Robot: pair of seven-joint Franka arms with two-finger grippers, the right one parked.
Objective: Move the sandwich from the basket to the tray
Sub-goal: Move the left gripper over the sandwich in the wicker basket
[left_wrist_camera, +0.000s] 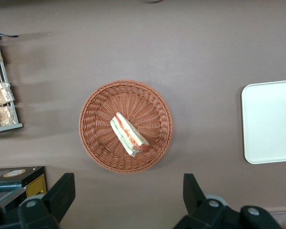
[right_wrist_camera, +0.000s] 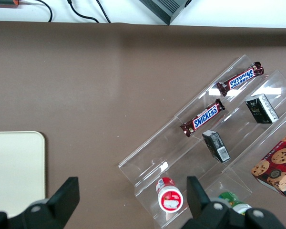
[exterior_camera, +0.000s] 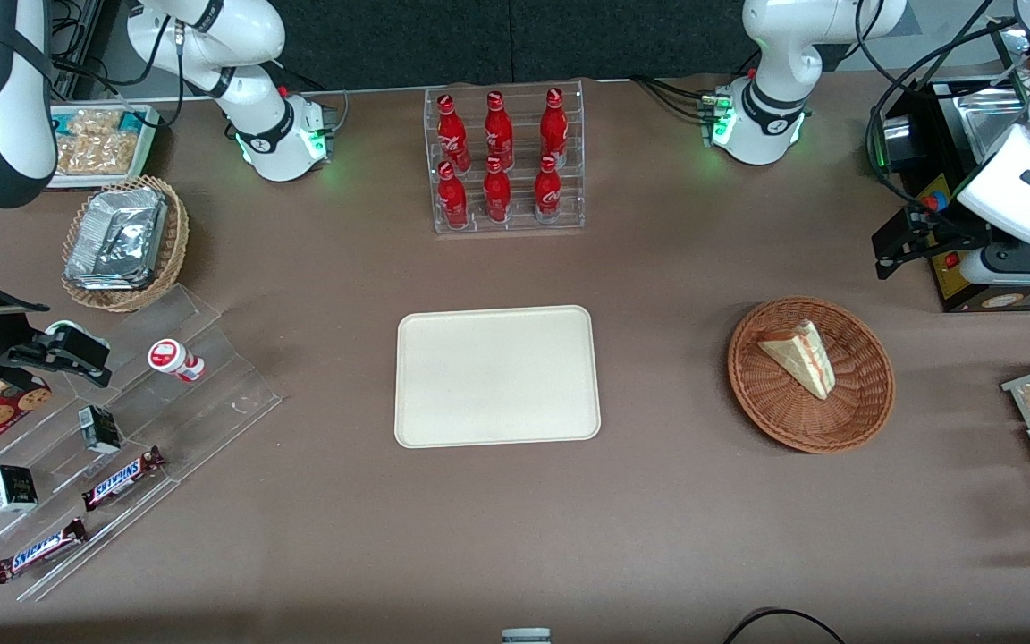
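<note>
The tray (left_wrist_camera: 269,121) (wrist view) and gripper (left_wrist_camera: 128,193) run past the frame's edge.

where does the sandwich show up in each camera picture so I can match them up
Front view: the sandwich lies in the basket, toward the working arm's end of the table.
Left wrist view: the sandwich lies in the basket, under the open gripper.
Right wrist view: not in it.
Shared landmark: the tray.

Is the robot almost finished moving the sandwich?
Not yet. Nothing looks done: the sandwich lies in the basket, and the tray holds nothing. The gripper is above the table beside the basket, fingers open and holding nothing. Left to do: reach down, grab the sandwich, carry it over and set it on the tray.
</note>
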